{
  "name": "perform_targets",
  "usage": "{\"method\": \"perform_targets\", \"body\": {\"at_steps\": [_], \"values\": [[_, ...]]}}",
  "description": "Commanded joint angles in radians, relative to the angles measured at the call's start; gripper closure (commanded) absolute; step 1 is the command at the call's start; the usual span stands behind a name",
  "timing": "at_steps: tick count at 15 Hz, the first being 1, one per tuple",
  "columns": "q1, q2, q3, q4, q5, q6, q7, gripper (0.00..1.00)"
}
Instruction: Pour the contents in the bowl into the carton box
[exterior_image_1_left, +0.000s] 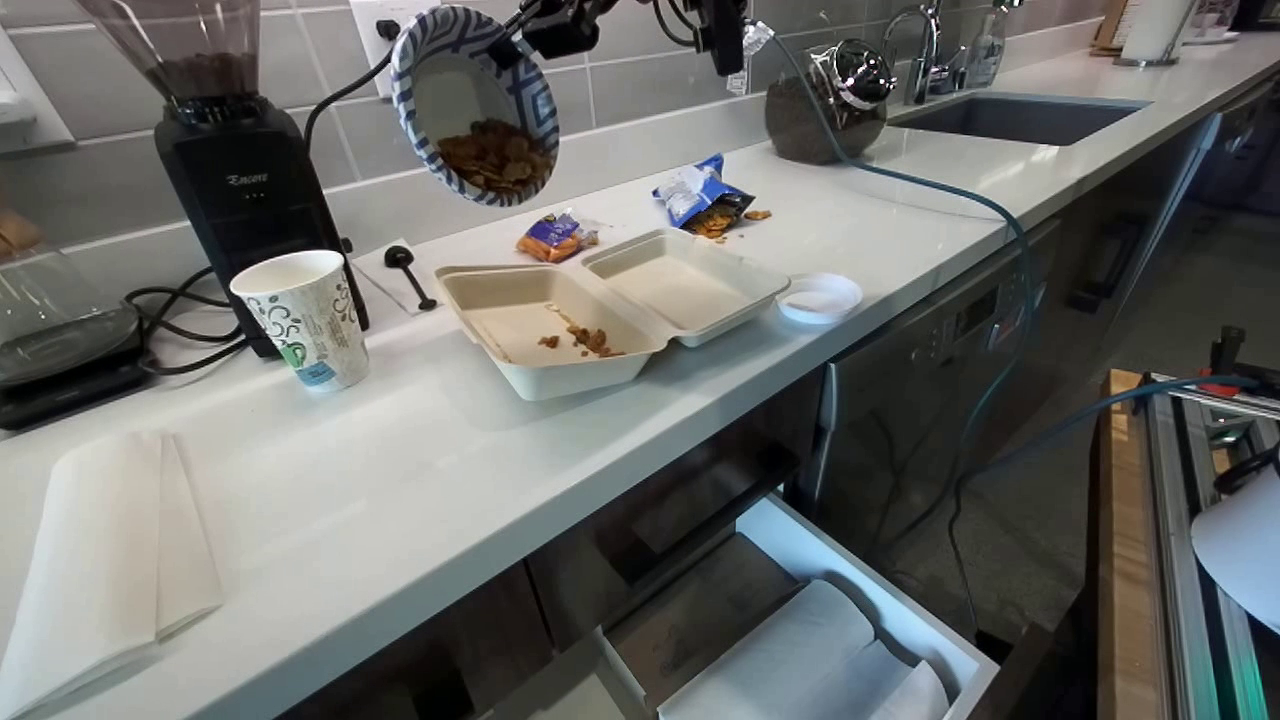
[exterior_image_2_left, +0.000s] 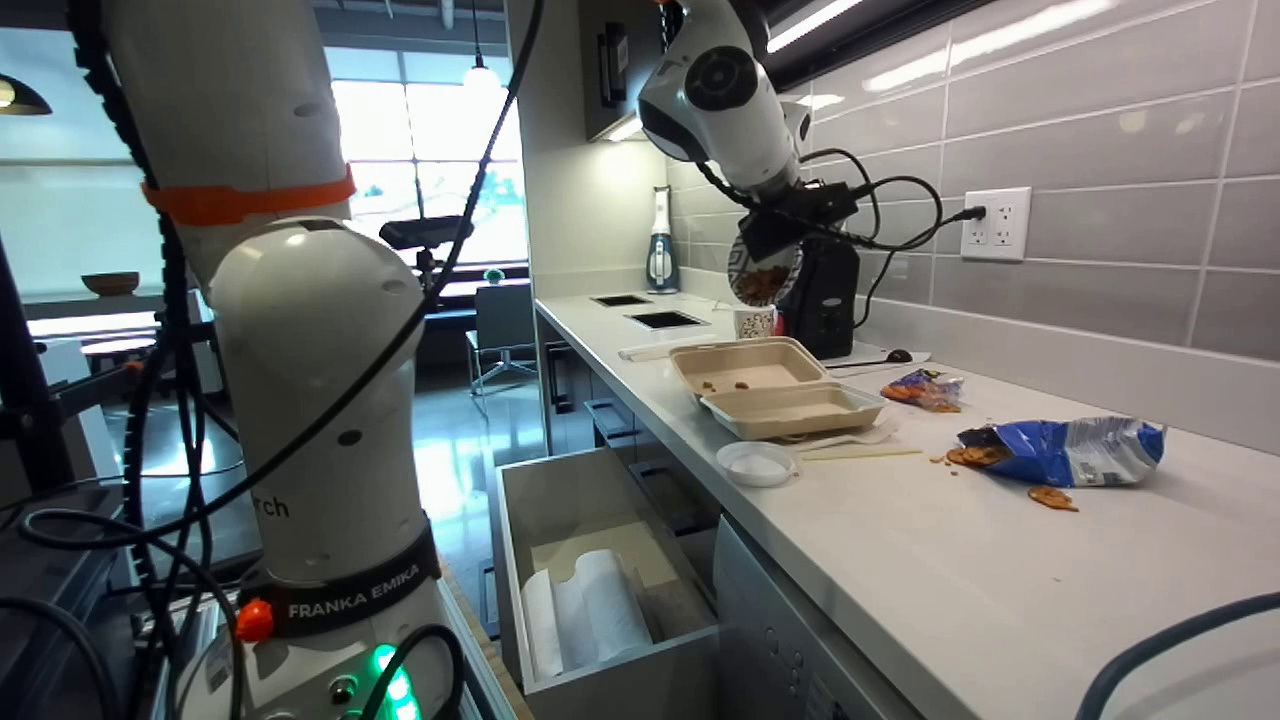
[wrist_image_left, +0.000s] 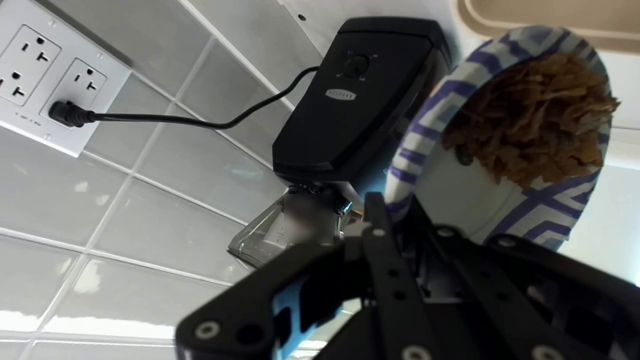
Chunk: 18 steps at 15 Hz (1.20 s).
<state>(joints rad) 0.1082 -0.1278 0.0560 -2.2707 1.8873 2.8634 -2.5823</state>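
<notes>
The gripper, pinching the bowl by its rim, should centre it over the carton box, then tilt steeper (flakes pile inside).

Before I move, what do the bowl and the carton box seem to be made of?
The bowl: probably coated paper, smooth, judging by its thin rim and printed pattern. The carton box: likely molded fibre, matte beige, with rounded corners and a fold between its halves; plastic is possible.
</notes>
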Motion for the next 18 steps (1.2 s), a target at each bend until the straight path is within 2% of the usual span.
{"method": "perform_targets", "body": {"at_steps": [1, 5, 6, 7, 9, 18], "values": [[-0.005, 0.0, 0.006, 0.012, 0.088, 0.022, -0.122, 0.97], [-0.008, -0.008, 0.006, 0.01, 0.141, 0.012, -0.216, 0.97], [-0.025, -0.024, 0.021, 0.014, 0.062, 0.015, -0.134, 0.97], [-0.013, -0.016, 0.009, 0.009, 0.124, 0.009, -0.205, 0.97], [-0.029, -0.031, 0.02, 0.012, 0.067, 0.01, -0.153, 0.97], [-0.041, -0.05, 0.031, 0.009, 0.083, 0.01, -0.173, 0.97]]}}
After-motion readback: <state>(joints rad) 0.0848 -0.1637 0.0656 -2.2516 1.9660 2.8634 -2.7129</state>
